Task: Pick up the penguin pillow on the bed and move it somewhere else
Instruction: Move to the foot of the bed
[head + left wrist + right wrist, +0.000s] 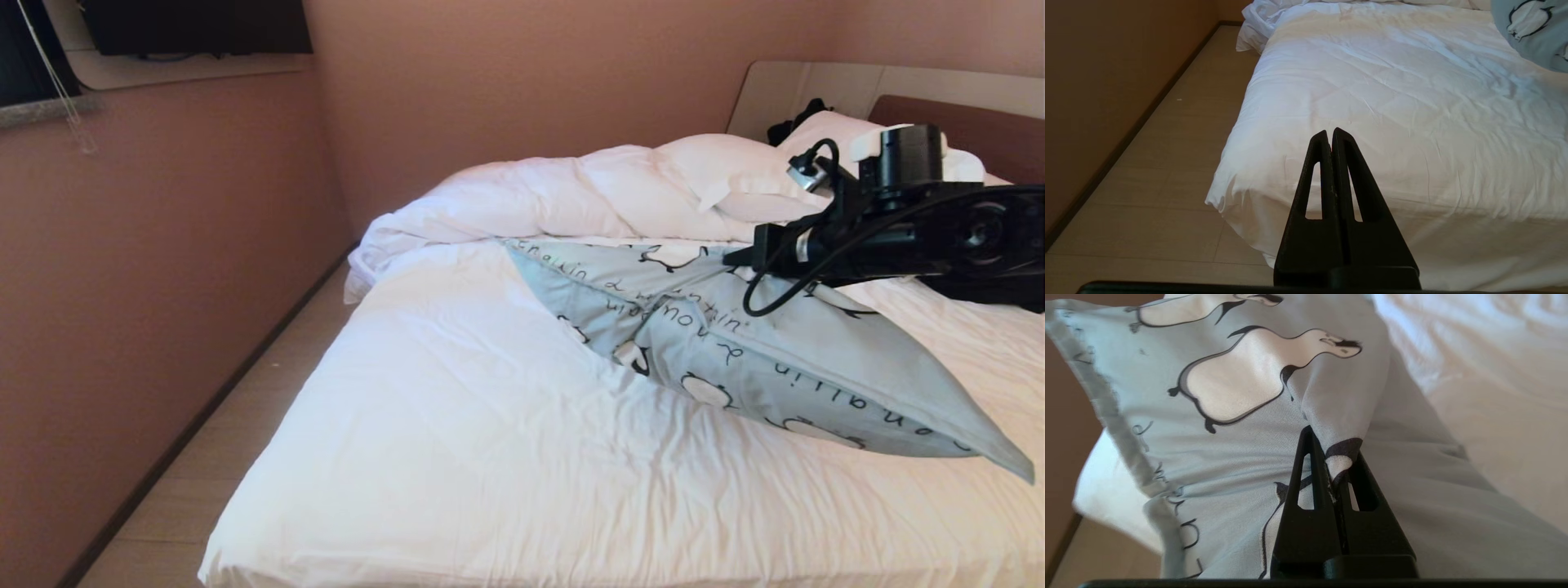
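Note:
The penguin pillow (784, 359), light blue with black-and-white penguins and dark script, lies across the right half of the bed (490, 457), its middle pulled up into a ridge. My right gripper (732, 258) reaches in from the right above it and is shut on a pinched fold of its fabric. The right wrist view shows that fold of the penguin pillow (1229, 384) wedged between the fingers of the right gripper (1333, 446). My left gripper (1330, 132) is shut and holds nothing, low before the bed's (1392, 102) near left corner. A corner of the penguin pillow (1531, 28) shows there.
A bunched white duvet (531, 196) and white pillows (735, 167) lie toward the brown headboard (988, 122). A black clothing bundle (796, 122) sits behind the pillows. A narrow strip of floor (245, 416) runs between the bed and the pink wall (163, 245).

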